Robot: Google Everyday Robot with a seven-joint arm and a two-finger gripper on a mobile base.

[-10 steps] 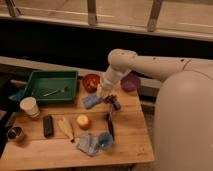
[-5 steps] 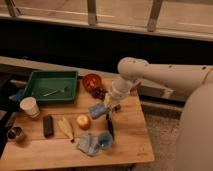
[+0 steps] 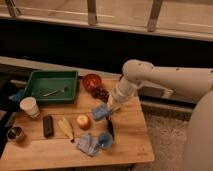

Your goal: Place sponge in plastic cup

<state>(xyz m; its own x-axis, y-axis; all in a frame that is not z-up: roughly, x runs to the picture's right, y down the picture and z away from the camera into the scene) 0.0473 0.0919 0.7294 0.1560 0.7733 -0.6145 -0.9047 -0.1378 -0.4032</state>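
My claw (image 3: 111,107) hung over the middle of the wooden table (image 3: 127,142), pinching the blue sponge (image 3: 100,112) just beside the apple (image 3: 83,121). The sponge sat well above the tabletop, behind the small blue cup (image 3: 104,139), which stood next to a crumpled blue cloth (image 3: 87,145). The white paper cup (image 3: 29,106) stood well apart at the left edge, near the green tray (image 3: 35,92). A red bowl (image 3: 92,80) was to the left of my arm.
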